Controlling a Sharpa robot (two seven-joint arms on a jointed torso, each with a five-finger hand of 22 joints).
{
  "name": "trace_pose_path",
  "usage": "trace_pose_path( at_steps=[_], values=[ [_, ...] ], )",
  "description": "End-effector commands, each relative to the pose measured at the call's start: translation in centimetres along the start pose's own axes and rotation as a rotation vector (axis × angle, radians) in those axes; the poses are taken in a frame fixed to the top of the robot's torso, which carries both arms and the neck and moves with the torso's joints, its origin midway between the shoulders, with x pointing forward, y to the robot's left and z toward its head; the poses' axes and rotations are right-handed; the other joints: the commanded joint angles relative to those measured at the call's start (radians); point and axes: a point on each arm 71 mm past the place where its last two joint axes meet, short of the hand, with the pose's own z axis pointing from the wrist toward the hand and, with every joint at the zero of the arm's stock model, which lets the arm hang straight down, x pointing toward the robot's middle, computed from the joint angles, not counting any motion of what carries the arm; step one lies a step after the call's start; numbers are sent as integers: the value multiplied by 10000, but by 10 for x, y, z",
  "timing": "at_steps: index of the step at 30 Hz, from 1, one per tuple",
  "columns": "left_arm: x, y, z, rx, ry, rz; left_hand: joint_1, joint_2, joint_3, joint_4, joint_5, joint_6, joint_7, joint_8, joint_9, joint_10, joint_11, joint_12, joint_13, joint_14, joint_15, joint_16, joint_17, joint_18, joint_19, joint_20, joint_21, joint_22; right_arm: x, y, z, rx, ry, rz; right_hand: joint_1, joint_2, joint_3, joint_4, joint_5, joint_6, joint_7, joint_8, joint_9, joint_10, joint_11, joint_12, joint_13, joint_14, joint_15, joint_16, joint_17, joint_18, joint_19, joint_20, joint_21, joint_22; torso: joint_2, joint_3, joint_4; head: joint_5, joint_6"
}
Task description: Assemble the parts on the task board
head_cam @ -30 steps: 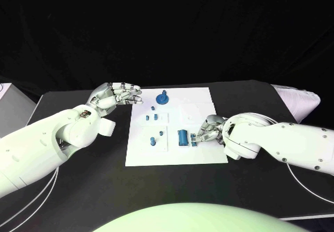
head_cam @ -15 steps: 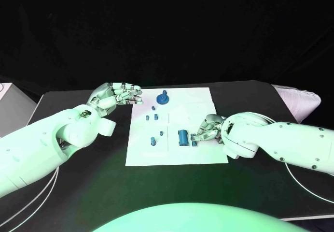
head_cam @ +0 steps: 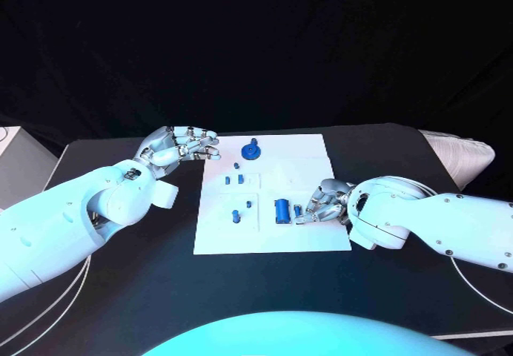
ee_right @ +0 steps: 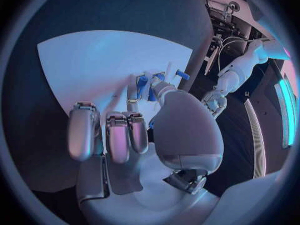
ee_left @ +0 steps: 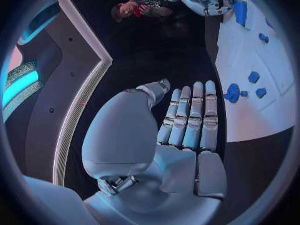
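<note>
While your right hand (head_cam: 324,200) hovers by a small blue part (head_cam: 298,211) beside the blue cylinder (head_cam: 281,211) | left hand (head_cam: 179,145) curled, holding nothing, off the task board (head_cam: 273,241) | next: seat it, judging alignment carefully.

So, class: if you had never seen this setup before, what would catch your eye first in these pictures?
The white task board lies in the middle of the black table, dotted with small blue parts, the round blue part at its far edge standing out most. The right hand hovers over the board's right side beside an upright blue part. The left hand hangs curled just off the board's far left corner.
</note>
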Motion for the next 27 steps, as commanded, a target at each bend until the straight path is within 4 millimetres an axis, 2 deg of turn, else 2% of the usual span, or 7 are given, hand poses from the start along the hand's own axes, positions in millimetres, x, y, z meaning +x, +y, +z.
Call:
trace_pose_path(
  at_steps=[1, 10, 20, 27],
  values=[
    [2, 0, 0, 51, 171, -15, 19, 105, -6, 52, 24, 56, 21, -34, -8, -13, 45, -31, 10, 38, -3, -65, 9, 121, 54, 12, -26, -9, 3, 1, -2, -369, 246, -276, 178, 47, -195, 62, -265, 79, -12, -3, 21, 975, -13, -9, 2534, 981, 6, 39, 2439, -130, 766, -9, 13, 1597, 2, -1, -10, -4, -4],
    [2, 0, 0, 52, 185, -20, 19, 105, -6, 52, 24, 56, 21, -34, -8, -13, 45, -31, 10, 38, -3, -65, 9, 121, 54, 12, -26, -9, 3, -1, 0, -218, 77, -257, 269, 327, -219, 126, -354, 153, -45, 49, 43, 983, -39, 8, 2544, 981, -11, 40, 2442, -128, 769, -19, 8, 1603, 3, -3, 7, -26, -31],
    [2, 0, 0, 48, 183, -20, 19, 105, -6, 52, 24, 56, 21, -34, -8, -13, 45, -31, 10, 38, -3, -65, 9, 121, 54, 12, -26, -9, 5, -3, 9, 68, -88, -334, 571, 653, 181, -38, -389, 216, -132, 163, 107, 990, -114, 23, 2552, 985, -72, 48, 2457, -133, 778, -65, 38, 1627, 3, -5, 1, -4, -57],
    [2, 0, 0, 47, 186, -22, 13, 127, -5, 69, 24, 62, 21, -36, -14, -17, 46, -38, 12, 43, 0, -100, 36, 122, 64, 16, -54, -31, 4, -6, 14, 203, -213, -424, 789, 687, 442, -242, -378, 212, -172, 223, 146, 994, -150, 31, 2556, 987, -103, 52, 2465, -139, 784, -92, 63, 1644, -2, -6, -3, 1, -62]
  ],
)
